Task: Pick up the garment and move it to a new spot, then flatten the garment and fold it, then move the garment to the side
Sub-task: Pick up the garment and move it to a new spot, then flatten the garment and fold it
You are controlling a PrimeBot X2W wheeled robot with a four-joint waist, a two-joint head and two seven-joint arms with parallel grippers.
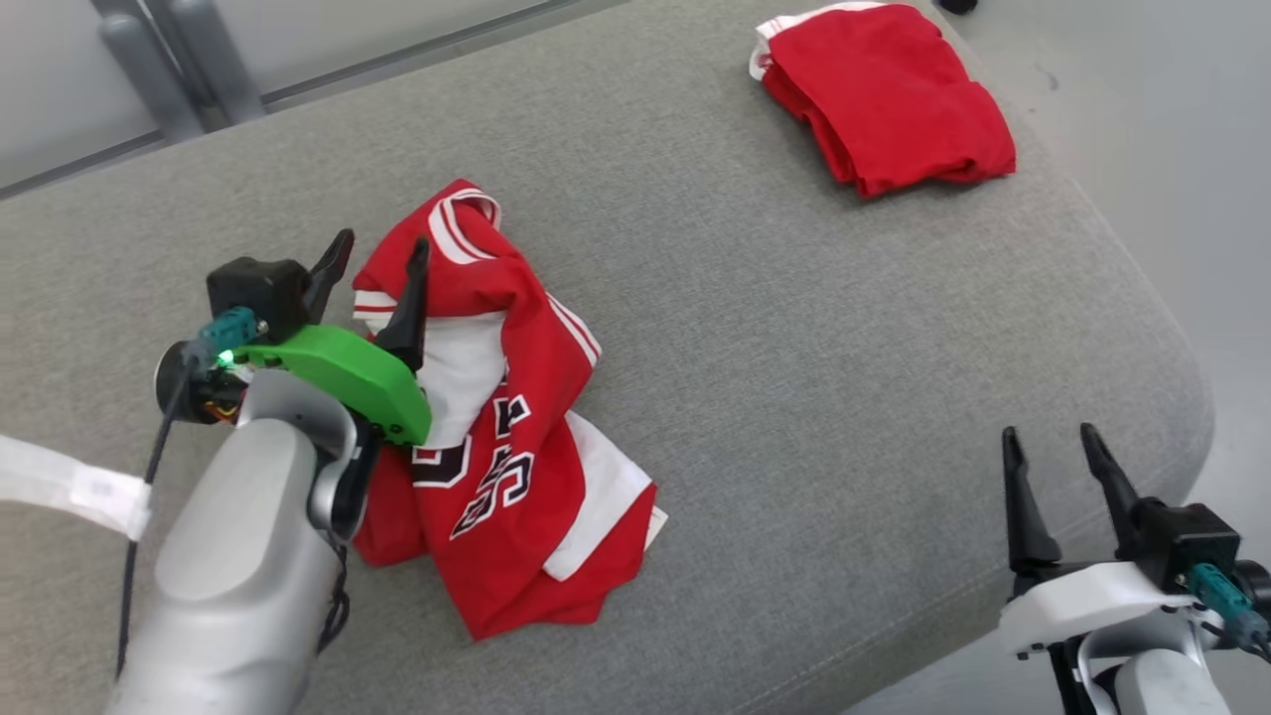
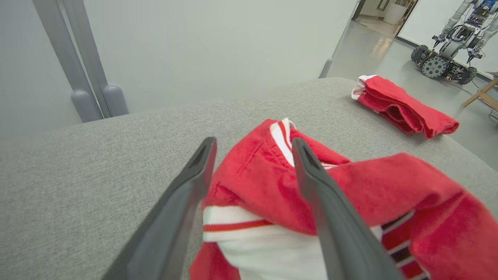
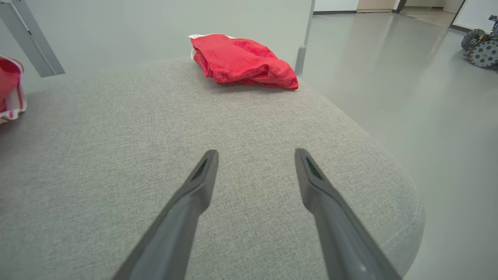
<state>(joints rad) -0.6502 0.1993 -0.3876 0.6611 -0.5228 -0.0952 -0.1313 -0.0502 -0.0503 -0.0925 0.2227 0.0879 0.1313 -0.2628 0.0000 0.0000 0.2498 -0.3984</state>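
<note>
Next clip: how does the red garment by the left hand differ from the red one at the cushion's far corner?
The jersey lies crumpled in loose folds; the far garment is a compact folded stack. The jersey shows white panels and dark numerals; the far garment looks nearly plain red. The open left hand is at the jersey's edge; the far garment has no hand near it. Both are red, on the grey cushion.
</note>
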